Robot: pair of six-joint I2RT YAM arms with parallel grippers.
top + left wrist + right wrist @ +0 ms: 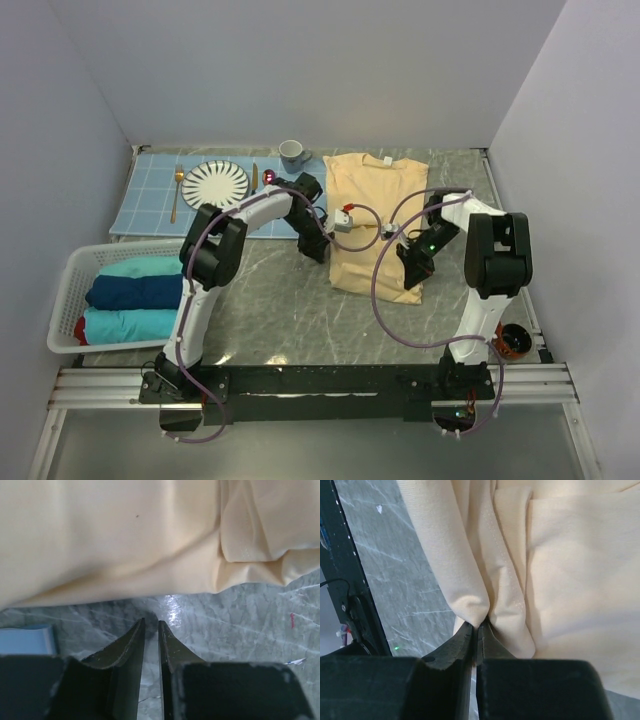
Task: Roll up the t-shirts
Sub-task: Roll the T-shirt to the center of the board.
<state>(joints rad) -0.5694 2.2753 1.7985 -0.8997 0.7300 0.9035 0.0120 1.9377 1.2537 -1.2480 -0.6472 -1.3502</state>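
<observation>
Right wrist: t-shirt (570,580) apparently pinched.

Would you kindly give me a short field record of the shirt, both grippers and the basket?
yellow t-shirt: spread on the marble table, not yet rolled
left gripper: slightly open, empty, just short of the shirt's edge
right gripper: shut on a fold of the shirt
white basket: holds teal t-shirts and a navy t-shirt

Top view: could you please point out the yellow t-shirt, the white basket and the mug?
yellow t-shirt (370,185), top view, on its upper chest.
white basket (65,300), top view, on its left wall.
mug (292,153), top view, on its body.
</observation>
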